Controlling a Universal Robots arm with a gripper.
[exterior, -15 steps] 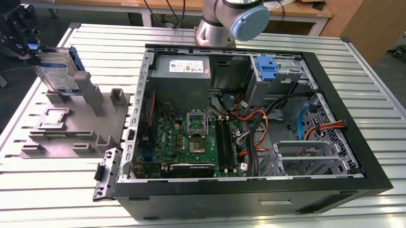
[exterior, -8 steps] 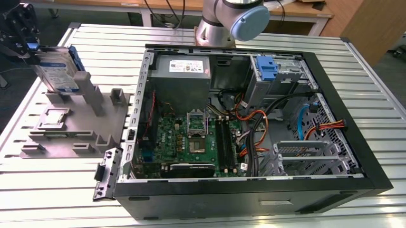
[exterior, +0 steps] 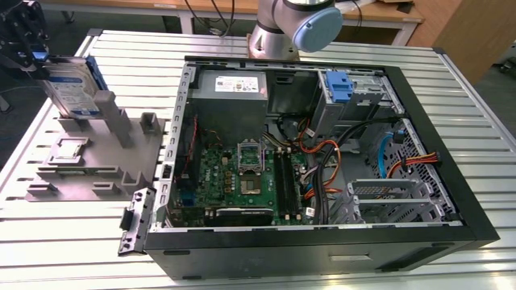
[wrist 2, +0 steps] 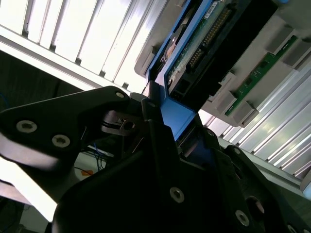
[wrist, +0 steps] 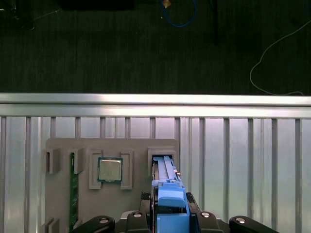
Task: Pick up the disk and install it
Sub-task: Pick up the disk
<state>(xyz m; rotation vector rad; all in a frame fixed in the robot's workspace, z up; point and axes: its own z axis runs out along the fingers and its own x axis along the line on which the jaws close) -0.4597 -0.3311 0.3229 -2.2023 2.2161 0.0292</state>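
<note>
Legible text: "DELL" on the green motherboard. White sticker on the power supply [exterior: 238,83], upper centre of the exterior view: print too small. White-and-blue label on the disk [exterior: 71,90], upper left: unreadable.

Your end effector [wrist: 171,213] straddles the disk [wrist: 165,172], which stands on edge with its blue carrier frame between the black jaws. They seem to clamp it, though the contact is hard to make out. Just beside the disk, a processor chip [wrist: 110,170] lies in a recess of the grey fixture [wrist: 63,145]. A green memory stick [wrist: 74,189] stands beyond the chip. The slatted surface [wrist: 243,160] ends at dark floor [wrist: 97,48].
</note>
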